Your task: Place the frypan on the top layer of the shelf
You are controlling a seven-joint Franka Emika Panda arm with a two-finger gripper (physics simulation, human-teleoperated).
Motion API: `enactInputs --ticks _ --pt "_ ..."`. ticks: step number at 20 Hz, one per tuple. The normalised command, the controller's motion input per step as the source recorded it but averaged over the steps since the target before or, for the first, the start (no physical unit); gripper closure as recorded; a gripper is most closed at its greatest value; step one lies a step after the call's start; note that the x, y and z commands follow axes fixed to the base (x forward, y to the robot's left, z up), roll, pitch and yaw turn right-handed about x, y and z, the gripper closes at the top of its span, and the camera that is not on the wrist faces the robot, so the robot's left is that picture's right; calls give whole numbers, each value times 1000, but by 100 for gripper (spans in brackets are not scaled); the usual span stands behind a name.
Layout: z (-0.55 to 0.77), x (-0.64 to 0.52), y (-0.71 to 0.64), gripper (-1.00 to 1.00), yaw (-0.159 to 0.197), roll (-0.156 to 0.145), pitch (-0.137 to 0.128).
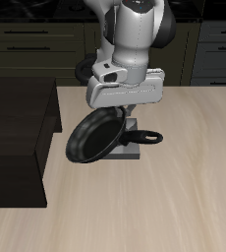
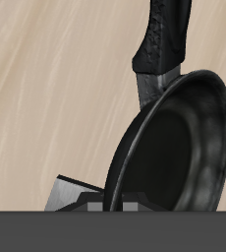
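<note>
The frypan [image 1: 92, 137] hangs tilted in the air above the light wooden counter [image 1: 174, 197], its round black bowl tipped down toward the shelf [image 1: 17, 138] and its rim close to, but apart from, the shelf's near edge. In the exterior view the arm's grey wrist block covers the spot where the pan's rim meets the pincer [image 1: 128, 116], so the fingers cannot be made out there; the pan being held up off the counter suggests the pincer is clamped on the rim, though the grasp itself is hidden.

Just below and behind the pan sits the grey square burner plate [image 1: 128, 150] on the counter. The shelf is a large, nearly black box with a flat top, standing on the counter beside the pan; nothing shows on its top. Dark cabinets with drawer handles [image 1: 31, 46] run along the back.

The wrist view gives what the other hides: the frypan [image 2: 179, 148] seen close, its rim glossy, its long black handle [image 2: 162, 49] running away from the bowl, and a corner of the burner plate [image 2: 71, 194] under the rim.
</note>
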Motion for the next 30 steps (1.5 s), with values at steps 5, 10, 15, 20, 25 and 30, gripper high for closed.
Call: enactInputs --ticks 5,10,15,20,25,30 --pt "189 -35 -79 100 -7 -2 -21" --pt "150 -24 -71 100 7 -6 -19" --pt "150 -37 -93 100 0 -15 -16" --pt "143 -5 -62 100 3 -14 -12" --pt "222 -61 -104 100 12 -19 -20" --pt "224 -47 -136 100 18 -23 -15"
